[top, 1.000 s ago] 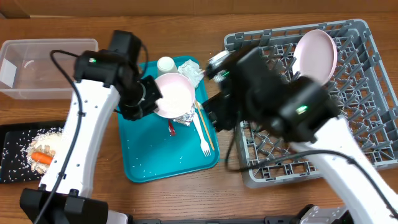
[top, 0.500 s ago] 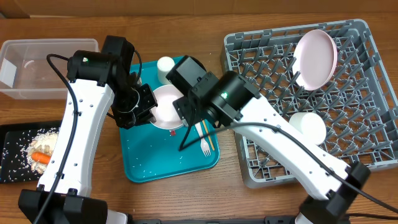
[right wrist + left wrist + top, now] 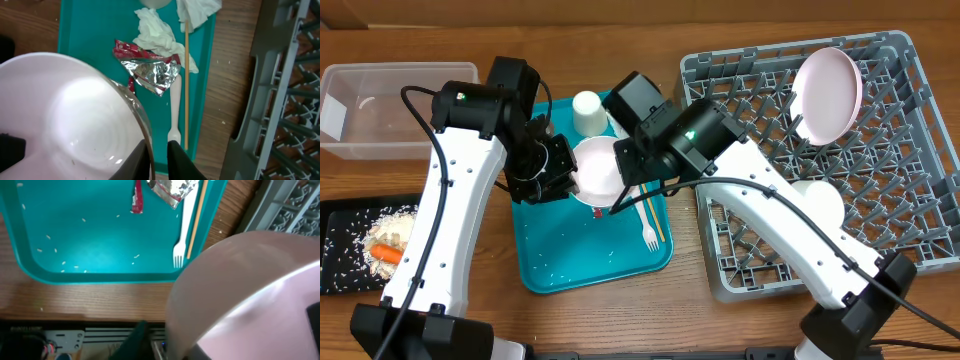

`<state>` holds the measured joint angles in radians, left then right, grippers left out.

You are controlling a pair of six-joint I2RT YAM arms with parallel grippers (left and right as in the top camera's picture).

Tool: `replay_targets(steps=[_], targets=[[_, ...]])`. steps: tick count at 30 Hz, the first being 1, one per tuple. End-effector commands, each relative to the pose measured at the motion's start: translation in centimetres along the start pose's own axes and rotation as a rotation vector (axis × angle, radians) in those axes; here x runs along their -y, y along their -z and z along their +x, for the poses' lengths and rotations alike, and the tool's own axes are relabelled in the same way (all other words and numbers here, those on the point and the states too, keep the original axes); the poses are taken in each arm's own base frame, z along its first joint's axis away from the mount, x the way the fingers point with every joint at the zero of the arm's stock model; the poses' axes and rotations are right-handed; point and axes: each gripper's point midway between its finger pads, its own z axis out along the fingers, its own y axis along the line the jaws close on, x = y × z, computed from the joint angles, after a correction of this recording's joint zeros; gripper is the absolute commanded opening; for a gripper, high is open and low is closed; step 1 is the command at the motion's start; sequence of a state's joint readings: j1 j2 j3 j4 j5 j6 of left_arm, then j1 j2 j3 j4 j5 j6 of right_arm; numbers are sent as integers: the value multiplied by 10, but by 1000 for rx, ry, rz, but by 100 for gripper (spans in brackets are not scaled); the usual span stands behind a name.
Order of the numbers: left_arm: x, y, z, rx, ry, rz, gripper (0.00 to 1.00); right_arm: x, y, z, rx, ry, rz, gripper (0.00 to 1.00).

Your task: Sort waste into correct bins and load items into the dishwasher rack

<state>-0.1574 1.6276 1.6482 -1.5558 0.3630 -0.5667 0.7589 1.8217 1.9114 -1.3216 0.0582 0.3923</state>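
Note:
A white bowl (image 3: 598, 170) hangs tilted over the teal tray, between both arms. My right gripper (image 3: 159, 157) is closing on its rim, one finger inside the bowl (image 3: 65, 115) and one outside. My left gripper (image 3: 565, 172) sits at the bowl's left rim. In the left wrist view the bowl (image 3: 250, 290) fills the lower right and only one left finger shows. On the tray lie the fork (image 3: 175, 105), a chopstick (image 3: 186, 75), the foil wrapper (image 3: 152, 70) and napkins (image 3: 157, 32). The cup (image 3: 587, 105) stands at the tray's back.
The grey rack (image 3: 705, 65) at the right holds a plate (image 3: 828, 92) on edge and a second bowl (image 3: 817, 203). The clear tub (image 3: 380, 110) stands at the far left. In front of it the black tray (image 3: 340, 270) holds rice and the carrot (image 3: 388, 252). Rice grains dot the teal tray (image 3: 550, 250).
My right arm came down to the bowl and its jaws are closing on the rim. The left arm has kept the bowl over the tray, a little nearer the front.

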Motion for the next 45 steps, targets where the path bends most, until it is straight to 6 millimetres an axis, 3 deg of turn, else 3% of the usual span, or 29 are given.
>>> replay_targets(steps=[1,3,9,22,26,27,29,30,32,38,45], targets=[[-2,5,-7,39,-9,-11,33,2,9,-6,15,-27,-31,13],[-1,5,-9,43,-11,-8,39,-1,9,-5,6,-34,-46,5],[4,6,-10,50,-14,15,34,5,9,-5,2,-89,-30,4],[28,52,-11,160,-79,100,34,30,13,-11,8,-154,0,4],[28,56,-10,177,-102,102,37,70,26,-21,70,-211,126,4],[26,56,-11,184,-107,90,38,96,37,-24,100,-251,209,4],[21,56,-14,199,-102,63,41,127,54,-25,134,-300,309,4],[19,56,-16,208,-100,50,67,144,65,-24,149,-326,363,4],[16,56,-18,220,-98,32,100,176,85,-20,175,-391,457,4],[4,58,-27,269,-91,-44,100,258,140,11,248,-630,789,4],[2,57,-28,274,-94,-61,100,300,169,20,318,-714,986,4]])
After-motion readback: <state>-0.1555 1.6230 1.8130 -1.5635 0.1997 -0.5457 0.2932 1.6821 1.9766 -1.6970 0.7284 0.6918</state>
